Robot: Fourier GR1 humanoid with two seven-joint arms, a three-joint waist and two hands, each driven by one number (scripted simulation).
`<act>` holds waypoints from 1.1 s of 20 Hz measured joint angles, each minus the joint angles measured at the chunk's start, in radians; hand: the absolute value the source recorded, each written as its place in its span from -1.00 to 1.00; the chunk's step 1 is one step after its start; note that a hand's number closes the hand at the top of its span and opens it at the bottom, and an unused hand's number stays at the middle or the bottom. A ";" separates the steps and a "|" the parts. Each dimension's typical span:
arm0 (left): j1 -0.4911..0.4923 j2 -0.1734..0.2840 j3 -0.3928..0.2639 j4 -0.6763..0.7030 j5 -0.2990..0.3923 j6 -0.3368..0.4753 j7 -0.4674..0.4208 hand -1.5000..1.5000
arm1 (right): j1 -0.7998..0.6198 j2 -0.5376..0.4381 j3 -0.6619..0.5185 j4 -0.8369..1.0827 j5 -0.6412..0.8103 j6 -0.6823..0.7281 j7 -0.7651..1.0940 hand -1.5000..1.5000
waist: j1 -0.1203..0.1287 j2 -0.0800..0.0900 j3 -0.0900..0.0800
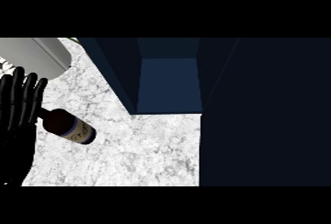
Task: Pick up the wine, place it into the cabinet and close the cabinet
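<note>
Left hand [20,98] at the view's left edge, fingers straight and spread, tips pointing up. It holds nothing. Right hand not seen in the head view.

Wine bottle [68,127] stands on the marble counter [149,148] just to the right of the left hand, seen steeply from above and leaning toward lower right in the view. Dark glass body, pale label with a blue band near the base end. Its neck end points toward the hand's palm; whether neck and hand touch cannot be told, since both are dark there.

To the right of the bottle: a bare stretch of white-grey veined counter runs up to the cabinet [168,74]. Cabinet is dark blue, its opening faces the counter, interior shows a lighter blue floor panel between two dark side walls. Its open door [265,113], a broad dark panel, fills the right side of the view and bounds the counter along a straight vertical edge.

Upper left, above the hand: a light grey curved object [39,52], cut by the frame; identity unclear.
</note>
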 measured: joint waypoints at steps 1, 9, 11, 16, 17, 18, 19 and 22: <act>0.002 -0.007 -0.004 -0.014 -0.010 0.010 0.013 -1.00 | 0.003 0.003 -0.002 0.000 0.005 -0.001 -0.002 -1.00 | 0.004 -0.001 0.000; -0.111 -0.025 0.156 0.060 -0.009 0.157 0.154 -1.00 | 0.139 0.035 0.070 -0.112 -0.053 0.034 0.047 -1.00 | 0.007 -0.006 0.002; -0.144 -0.033 0.166 0.054 0.004 0.188 0.229 -1.00 | 0.158 0.041 0.107 -0.164 -0.075 0.040 0.104 -1.00 | 0.008 -0.007 0.002; -0.207 -0.019 0.166 -0.021 -0.012 0.252 0.414 -1.00 | 0.178 0.057 0.198 -0.318 -0.059 0.004 0.272 -1.00 | 0.014 -0.008 0.001; -0.216 -0.008 0.178 -0.040 -0.002 0.255 0.449 -1.00 | 0.185 0.059 0.211 -0.335 -0.056 0.002 0.287 -1.00 | 0.015 -0.008 0.001; -0.243 -0.002 0.176 -0.041 -0.016 0.272 0.479 -1.00 | 0.200 0.063 0.236 -0.351 -0.043 -0.001 0.299 -1.00 | 0.014 -0.008 0.001; -0.248 0.000 0.170 -0.061 -0.020 0.279 0.510 -1.00 | 0.203 0.061 0.233 -0.357 -0.044 0.003 0.300 -1.00 | 0.015 -0.008 0.001; -0.276 0.014 0.165 -0.085 -0.043 0.304 0.576 -1.00 | 0.207 0.072 0.292 -0.384 -0.017 -0.019 0.347 -1.00 | 0.014 -0.008 0.002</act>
